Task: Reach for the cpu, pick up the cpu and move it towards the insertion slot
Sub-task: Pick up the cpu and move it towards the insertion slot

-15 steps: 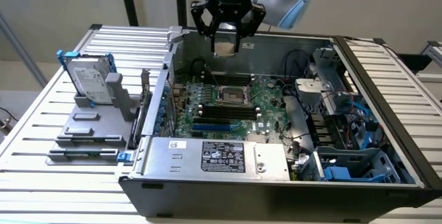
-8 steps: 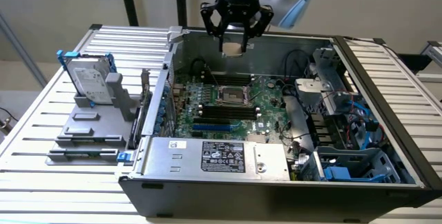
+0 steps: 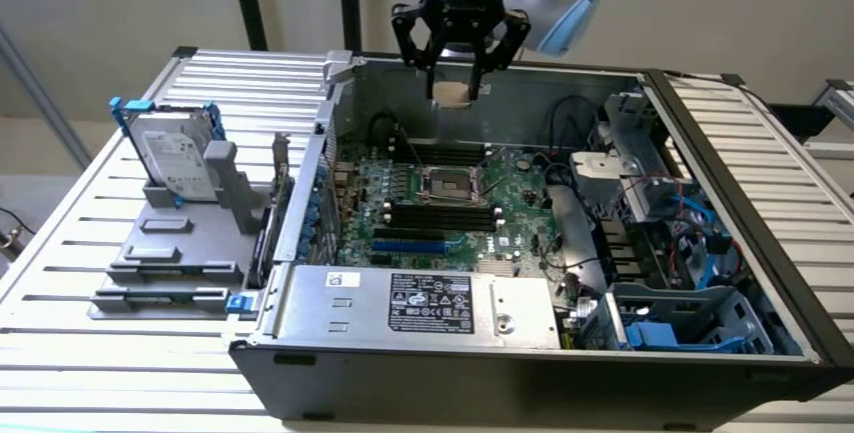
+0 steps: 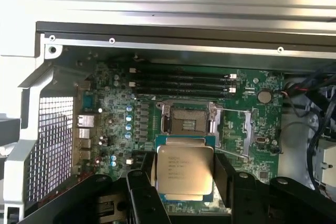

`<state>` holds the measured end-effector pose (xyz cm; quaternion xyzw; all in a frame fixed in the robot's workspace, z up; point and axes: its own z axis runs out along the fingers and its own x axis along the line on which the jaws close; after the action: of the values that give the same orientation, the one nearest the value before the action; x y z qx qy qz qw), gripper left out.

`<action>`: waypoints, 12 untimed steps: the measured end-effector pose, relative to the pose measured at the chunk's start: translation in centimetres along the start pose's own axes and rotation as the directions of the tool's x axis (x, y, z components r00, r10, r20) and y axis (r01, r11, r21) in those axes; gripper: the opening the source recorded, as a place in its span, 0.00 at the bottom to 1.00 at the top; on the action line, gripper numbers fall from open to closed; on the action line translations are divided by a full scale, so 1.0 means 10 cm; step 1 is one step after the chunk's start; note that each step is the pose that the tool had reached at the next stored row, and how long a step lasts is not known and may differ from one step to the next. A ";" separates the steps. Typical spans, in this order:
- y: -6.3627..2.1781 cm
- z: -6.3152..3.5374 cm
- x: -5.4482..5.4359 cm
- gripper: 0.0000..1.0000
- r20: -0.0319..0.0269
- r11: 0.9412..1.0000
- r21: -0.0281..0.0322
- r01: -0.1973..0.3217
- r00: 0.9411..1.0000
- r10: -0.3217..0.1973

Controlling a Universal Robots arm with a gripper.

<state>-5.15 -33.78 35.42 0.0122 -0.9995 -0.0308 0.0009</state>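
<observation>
Silver cpu (image 4: pixel 185 170) held flat in claw (image 3: pixel 454 91) above insertion slot (image 4: pixel 188 119).

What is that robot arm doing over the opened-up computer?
The arm's claw is holding a cpu, a small square chip with a silver top, up in the air over the open computer case. The chip hangs above the green board, toward the back of the case. The slot it belongs in, a square metal-framed socket, lies open on the board below, and the chip is not in it yet.

We see printed lines on the cpu (image 4: pixel 185 170) and on the power supply's black label (image 3: pixel 430 303), but none is legible.
</observation>
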 end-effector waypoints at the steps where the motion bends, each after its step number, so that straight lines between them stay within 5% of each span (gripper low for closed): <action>1: 0.005 0.001 0.00 0.54 0.000 1.000 0.002 -0.001 1.000 0.001; 12: 0.006 0.000 0.00 0.54 0.000 1.000 0.003 -0.003 1.000 0.003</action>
<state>-5.12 -33.72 35.42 0.0108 -0.9995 -0.0292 0.0009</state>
